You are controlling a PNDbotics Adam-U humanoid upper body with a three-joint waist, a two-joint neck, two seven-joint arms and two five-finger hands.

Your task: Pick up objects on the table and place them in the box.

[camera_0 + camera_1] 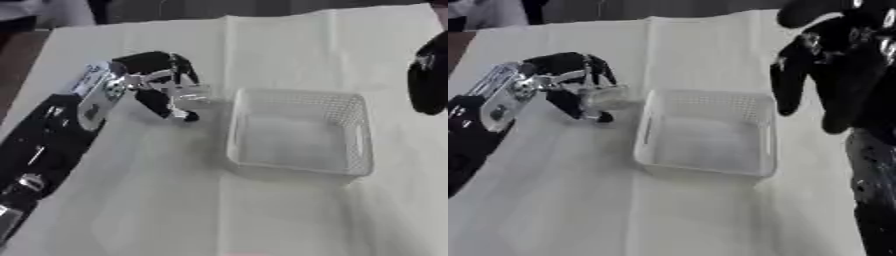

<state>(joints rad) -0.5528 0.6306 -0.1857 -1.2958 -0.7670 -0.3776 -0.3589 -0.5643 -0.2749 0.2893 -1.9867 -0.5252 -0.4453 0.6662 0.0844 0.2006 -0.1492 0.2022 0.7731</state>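
Your left robot hand (162, 85), fingers curled round a clear object (191, 93), sits just left of the white basket (297, 135).

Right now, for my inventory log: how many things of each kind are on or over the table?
white box: 1
clear pale thing, held in the left robot hand: 1
robot hands, counting the right robot hand: 2
Total: 4

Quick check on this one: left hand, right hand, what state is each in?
Left hand: shut on a small clear object, just left of the white basket.
Right hand: open, fingers hanging, holding nothing.
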